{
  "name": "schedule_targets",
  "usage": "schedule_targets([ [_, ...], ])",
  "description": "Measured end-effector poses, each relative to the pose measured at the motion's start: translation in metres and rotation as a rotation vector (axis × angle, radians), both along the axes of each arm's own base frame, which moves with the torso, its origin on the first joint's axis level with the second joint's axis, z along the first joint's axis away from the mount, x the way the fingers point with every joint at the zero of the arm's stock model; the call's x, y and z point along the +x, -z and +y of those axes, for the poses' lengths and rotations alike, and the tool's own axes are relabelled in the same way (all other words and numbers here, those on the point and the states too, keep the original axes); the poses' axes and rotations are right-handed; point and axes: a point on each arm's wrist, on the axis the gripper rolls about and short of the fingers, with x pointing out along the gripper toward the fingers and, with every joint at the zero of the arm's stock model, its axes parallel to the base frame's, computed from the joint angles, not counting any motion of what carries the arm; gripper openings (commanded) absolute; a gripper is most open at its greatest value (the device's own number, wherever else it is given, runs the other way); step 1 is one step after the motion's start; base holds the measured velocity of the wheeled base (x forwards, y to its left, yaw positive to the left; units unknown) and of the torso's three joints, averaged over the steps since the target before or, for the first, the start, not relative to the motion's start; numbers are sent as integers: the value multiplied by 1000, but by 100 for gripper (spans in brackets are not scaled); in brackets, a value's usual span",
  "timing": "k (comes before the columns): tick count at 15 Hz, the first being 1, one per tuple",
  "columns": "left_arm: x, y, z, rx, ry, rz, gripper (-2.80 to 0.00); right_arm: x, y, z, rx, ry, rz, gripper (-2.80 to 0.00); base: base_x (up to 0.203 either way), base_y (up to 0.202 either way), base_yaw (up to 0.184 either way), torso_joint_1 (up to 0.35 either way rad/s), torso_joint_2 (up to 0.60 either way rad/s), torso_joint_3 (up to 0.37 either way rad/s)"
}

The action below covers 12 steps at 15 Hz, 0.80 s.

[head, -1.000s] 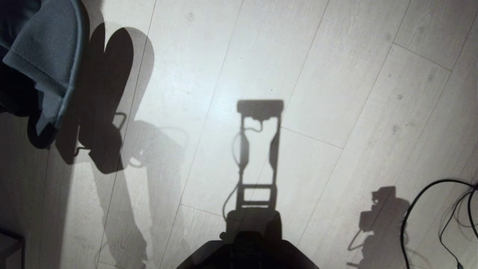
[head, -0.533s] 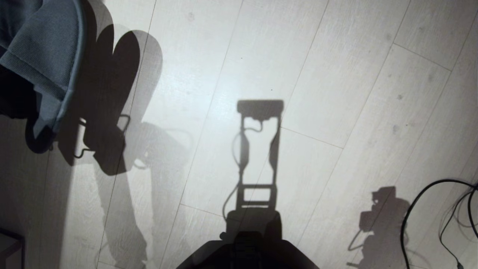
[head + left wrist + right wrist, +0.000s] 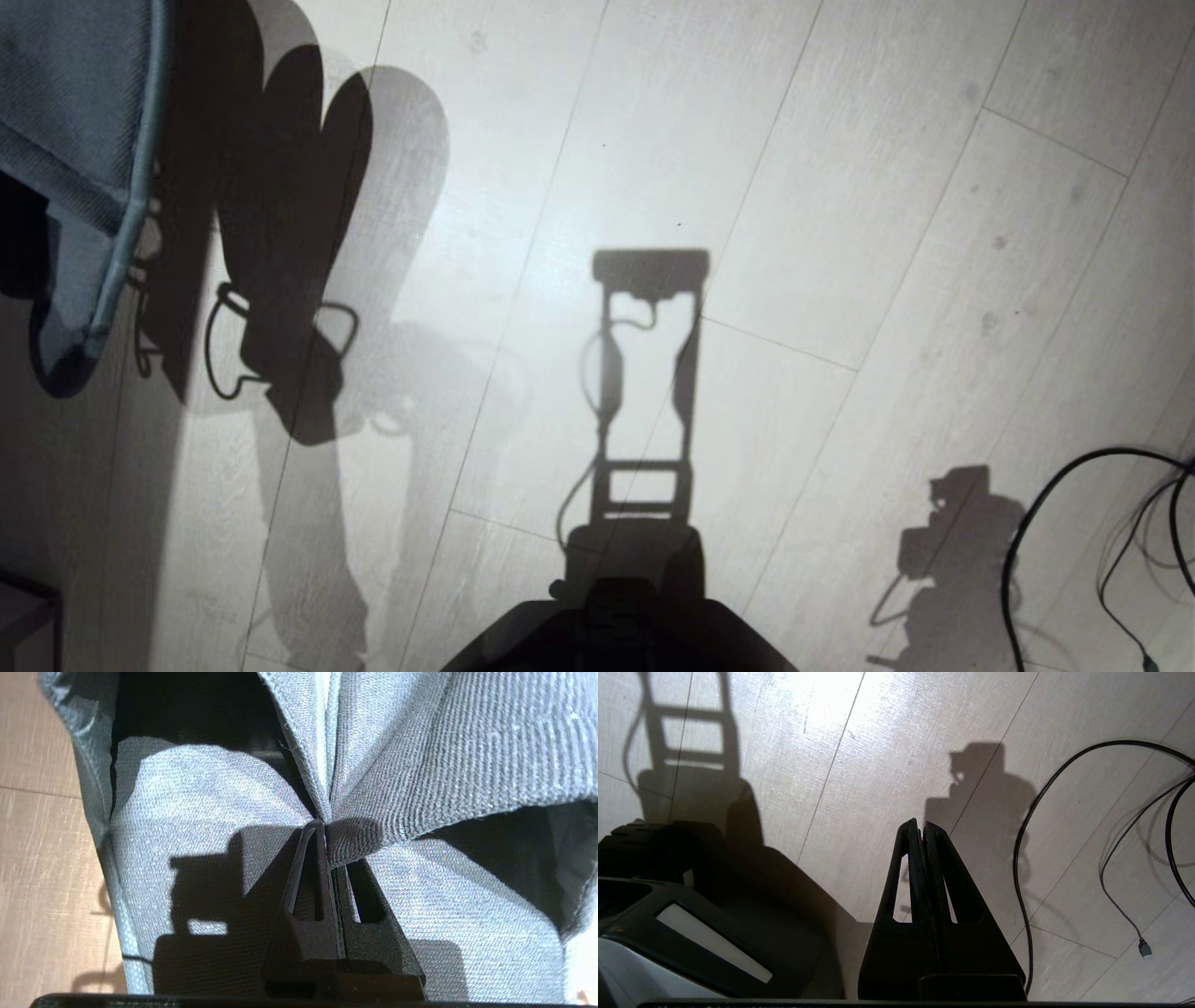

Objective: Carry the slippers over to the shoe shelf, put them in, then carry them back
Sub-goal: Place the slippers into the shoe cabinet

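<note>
1. Only the slippers [image 3: 75, 140] show at the far left of the head view, cut off by the top and left edges and hanging above the pale plank floor [image 3: 840, 233]; the left gripper itself is hidden there, known only by its shadow beside theirs.
2. The left wrist view supplies what the head view lacks: the left gripper [image 3: 322, 828] has its jaws pinched together on the bunched fabric edges of the blue-grey uppers, with the insoles spread out beyond the fingers (where one slipper ends and the other begins is hard to tell).
3. At the middle of the head view lies the shadow of the robot's own frame, with its dark base at the bottom edge.
4. The right gripper [image 3: 920, 826] appears only in its own wrist view, jaws pressed together on nothing, hanging over bare floor beside the robot's base.
5. Black cables [image 3: 1074, 504] curl at the far right, cut by that edge; between them and the slippers the floor lies open.
</note>
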Motion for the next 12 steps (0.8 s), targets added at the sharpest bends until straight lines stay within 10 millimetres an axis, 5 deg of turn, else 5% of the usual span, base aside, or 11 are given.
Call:
schedule_targets([
  [8, -79, -5, -76, -22, 57, 67, -280, 0, 0, 0, 0, 0, 0, -280, 0, 0, 0, 0, 0, 0],
  [12, -133, 6, -95, -8, 45, 70, -280, 0, 0, 0, 0, 0, 0, -280, 0, 0, 0, 0, 0, 0],
])
